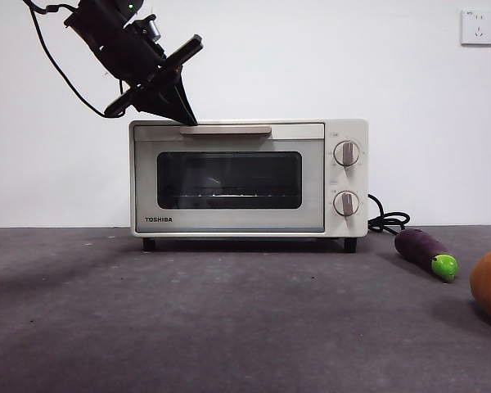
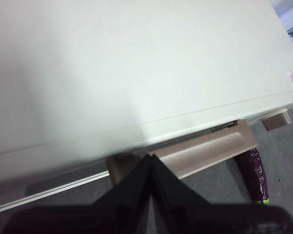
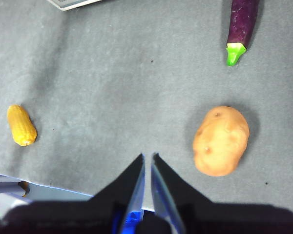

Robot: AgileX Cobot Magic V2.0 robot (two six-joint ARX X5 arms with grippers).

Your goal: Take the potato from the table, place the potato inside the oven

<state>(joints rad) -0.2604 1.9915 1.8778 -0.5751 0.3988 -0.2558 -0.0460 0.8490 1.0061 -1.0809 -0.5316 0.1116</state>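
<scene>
Beside the oven, potato: I saw the potato (image 3: pixel 220 141) lying on the table (image 1: pixel 229 327), off to the knob side of the oven (image 1: pixel 247 178) and nearer the camera than its front; no gripper touched it.
Oven: it stood on the table with its door shut and the beige handle (image 1: pixel 225 129) across the top of the door.
Left gripper: my left gripper (image 2: pixel 151 158) hung at the oven's top front edge, tips together just beside the handle's end farthest from the knobs; the jaws looked pressed closed on nothing.
Right gripper: my right gripper (image 3: pixel 147 157) hovered above the table away from the oven, jaws nearly together with a thin slit, the potato just to one side.
Eggplant: the eggplant (image 1: pixel 424 250) lay between the oven and the potato.
Corn: a small corn cob (image 3: pixel 21 125) lay well apart from the potato.
</scene>
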